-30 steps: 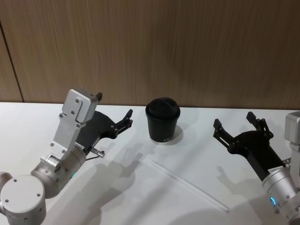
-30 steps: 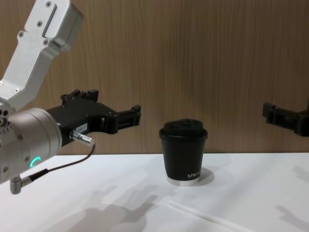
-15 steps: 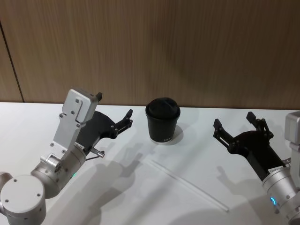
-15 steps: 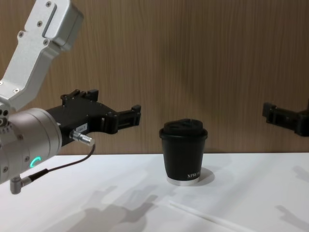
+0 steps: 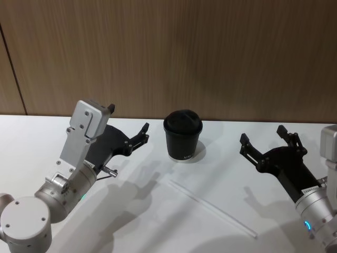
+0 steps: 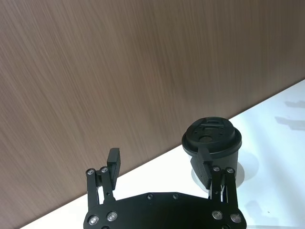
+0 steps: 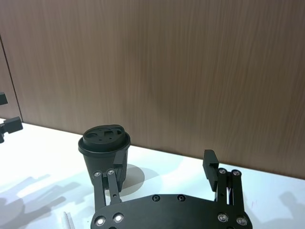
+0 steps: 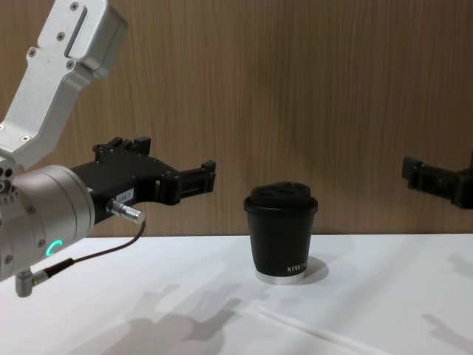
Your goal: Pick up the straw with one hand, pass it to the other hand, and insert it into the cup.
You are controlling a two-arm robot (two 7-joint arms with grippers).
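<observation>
The straw (image 5: 213, 209) is a thin, straight, pale tube. It lies flat on the white worktop (image 5: 42, 142), on the near side of the cup (image 5: 182, 136) and to its right. It runs on a slant: its far end lies a little in front of the cup, apart from it, and its near end points off to the right, toward the right arm. Nothing touches it.

The cup stands upright toward the far edge of the worktop. It is small, matt black paper, tapering downward, with tiny white lettering low on its side and a pale rim at the base. Its domed black lid (image 6: 211, 135) is moulded, with a raised edge and shallow recesses on top.

The left claw (image 5: 128, 117) hangs above the worktop left of the cup, its black, linked fingers spread apart and empty, aimed toward the cup. Behind it are a smooth silver wrist with a green glowing ring (image 8: 50, 248) and a grey cable (image 8: 89, 259).

The right claw (image 5: 262, 134) is raised to the right of the cup, beyond the straw. Its fingers are likewise spread wide, holding nothing.

A wall (image 5: 210, 52) of brown wood-grain panels stands behind the worktop.
</observation>
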